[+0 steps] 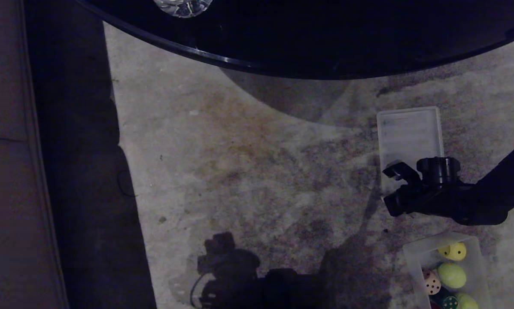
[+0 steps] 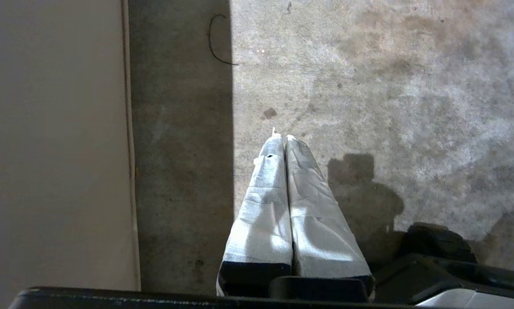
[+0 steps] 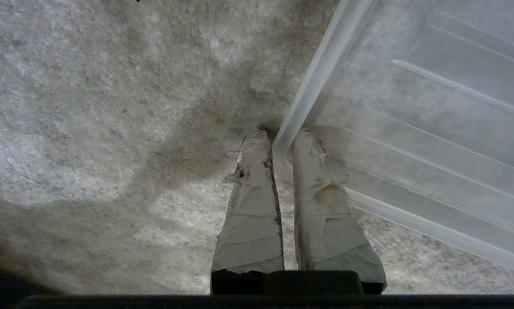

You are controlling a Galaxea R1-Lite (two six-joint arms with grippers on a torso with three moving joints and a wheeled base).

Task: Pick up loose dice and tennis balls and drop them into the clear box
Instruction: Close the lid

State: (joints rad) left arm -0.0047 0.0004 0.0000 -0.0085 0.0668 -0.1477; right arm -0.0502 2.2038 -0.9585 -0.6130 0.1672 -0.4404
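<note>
Right pincer (image 3: 282,139) pinches the ribbed lid's (image 1: 409,135) rim; left pincer (image 2: 282,138) closed, idle; clear box (image 1: 413,253) holds three visible dice (image 1: 454,251), two tennis balls (image 1: 451,275).

You see the clear box (image 1: 415,257) cropped at the bottom edge; the right arm (image 1: 488,193) hides the lid (image 1: 409,133) corner.

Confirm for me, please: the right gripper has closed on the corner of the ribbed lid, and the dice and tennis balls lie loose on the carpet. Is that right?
Not quite. The right gripper does pinch the ribbed lid's corner, but the head view shows the dice and tennis balls already inside the clear box, not loose on the carpet.
</note>
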